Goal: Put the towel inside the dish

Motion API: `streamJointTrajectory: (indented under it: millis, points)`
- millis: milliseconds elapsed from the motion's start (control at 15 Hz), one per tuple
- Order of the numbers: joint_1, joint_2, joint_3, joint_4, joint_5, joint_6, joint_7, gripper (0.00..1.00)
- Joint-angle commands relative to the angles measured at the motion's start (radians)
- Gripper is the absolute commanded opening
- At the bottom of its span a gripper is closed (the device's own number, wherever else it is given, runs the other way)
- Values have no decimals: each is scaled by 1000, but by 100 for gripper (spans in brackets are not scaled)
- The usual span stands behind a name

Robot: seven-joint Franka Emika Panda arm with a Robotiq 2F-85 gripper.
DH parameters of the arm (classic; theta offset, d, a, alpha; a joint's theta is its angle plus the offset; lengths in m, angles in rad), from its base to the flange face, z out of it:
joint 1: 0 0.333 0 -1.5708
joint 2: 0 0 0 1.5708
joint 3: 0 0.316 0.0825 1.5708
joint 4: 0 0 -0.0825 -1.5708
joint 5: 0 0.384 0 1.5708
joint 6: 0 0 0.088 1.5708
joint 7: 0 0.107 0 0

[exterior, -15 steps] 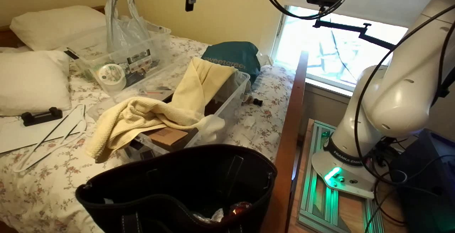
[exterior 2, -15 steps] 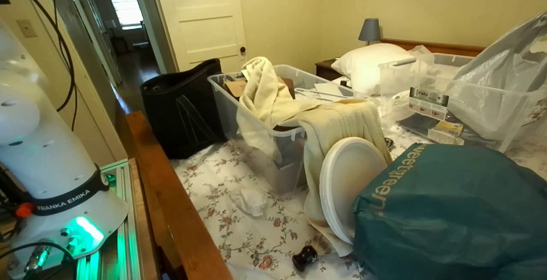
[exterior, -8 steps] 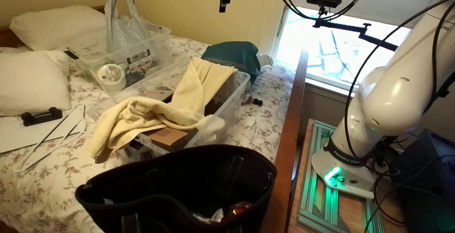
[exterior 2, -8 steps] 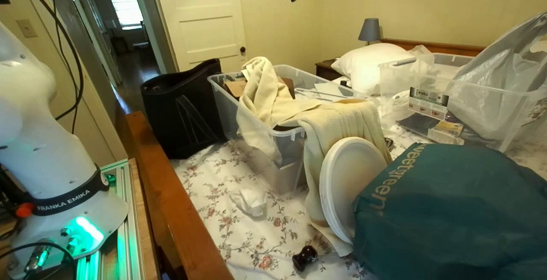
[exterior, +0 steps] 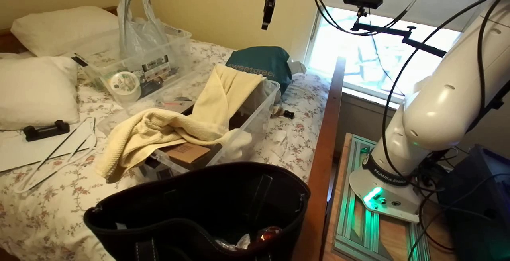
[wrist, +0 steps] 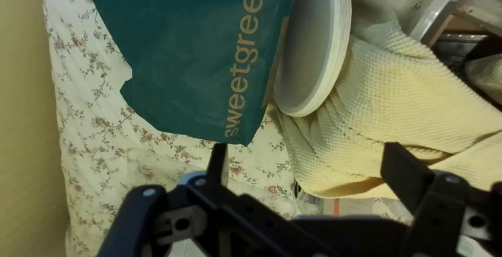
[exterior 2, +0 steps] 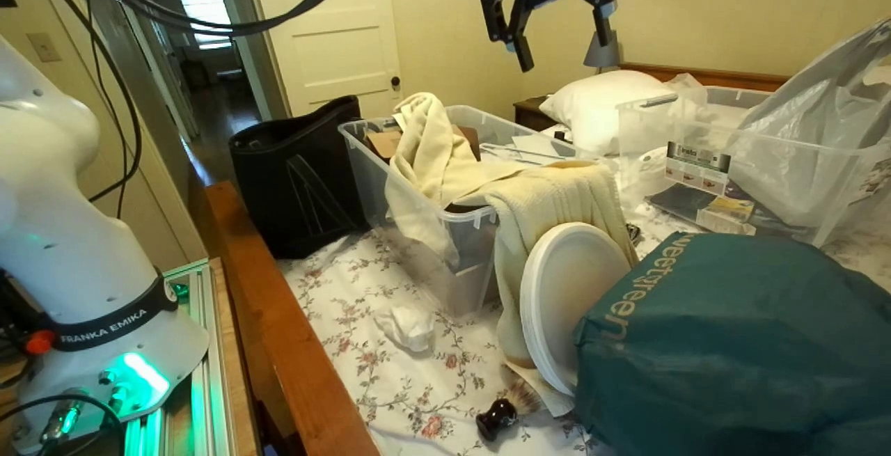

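Observation:
The yellow towel (exterior: 147, 133) lies draped across a clear plastic bin (exterior 2: 390, 184), with one end hanging over its side; it also shows in the wrist view (wrist: 404, 92). A white round shallow dish (exterior 2: 578, 296) stands on edge, leaning between the hanging towel end and a green bag. It shows in the wrist view (wrist: 310, 45) and is hidden in the exterior view from the bag's far side. My gripper (exterior 2: 565, 52) is open and empty, high above the bin and bed. In the wrist view its fingers (wrist: 308, 163) are wide apart over towel and bedsheet.
The green bag (exterior 2: 731, 344) stands against the dish. A black tote (exterior: 199, 209) stands beside the bin. Another clear bin (exterior 2: 793, 150) holds a grey plastic bag. A shaving brush (exterior 2: 498, 420) lies on the bed near the wooden bed rail (exterior 2: 292, 331).
The gripper has moved right and down in both exterior views and turned, so it appears nearly edge-on in an exterior view. The towel, dish and bin have not moved.

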Motion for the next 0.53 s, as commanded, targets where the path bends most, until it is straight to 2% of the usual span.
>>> streamJointTrajectory:
  millis: [0,467]
  points:
    - [-4,2,2,2,1,-2,-2,100]
    - [2,0,10,8,1,-3,-1,100]
